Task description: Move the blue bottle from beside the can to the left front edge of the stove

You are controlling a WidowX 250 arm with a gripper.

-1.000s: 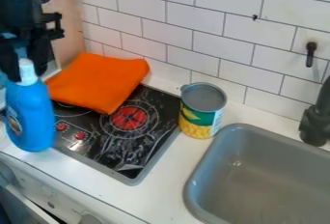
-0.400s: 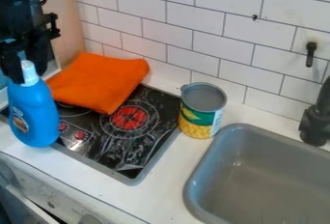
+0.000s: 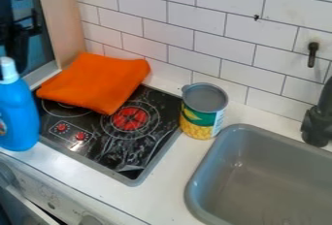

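A blue plastic bottle [image 3: 19, 115] with a white cap [image 3: 8, 70] was upright at the left edge of the view, by the near-left side of a black glass stovetop [image 3: 123, 146]. The black two-finger gripper [image 3: 15, 60] was close by the cap, at the upper left; whether its jaws were open, closed or gripping the bottle could not be told. Nor was it clear whether the bottle's base rested on the white counter [image 3: 165, 185].

The handling of the bottle seemed unfinished, with the gripper so near it. Since neither a firm hold nor a release could be made out, it was uncertain whether lifting, placing or letting go was left.

Farther out, a folded orange cloth [image 3: 97, 81] lay across the stovetop's back-left part. An open can with a green and yellow label [image 3: 204, 112] stood to its right, beside a gray sink [image 3: 272, 175]. White wall tiles [image 3: 214, 30] rose behind.
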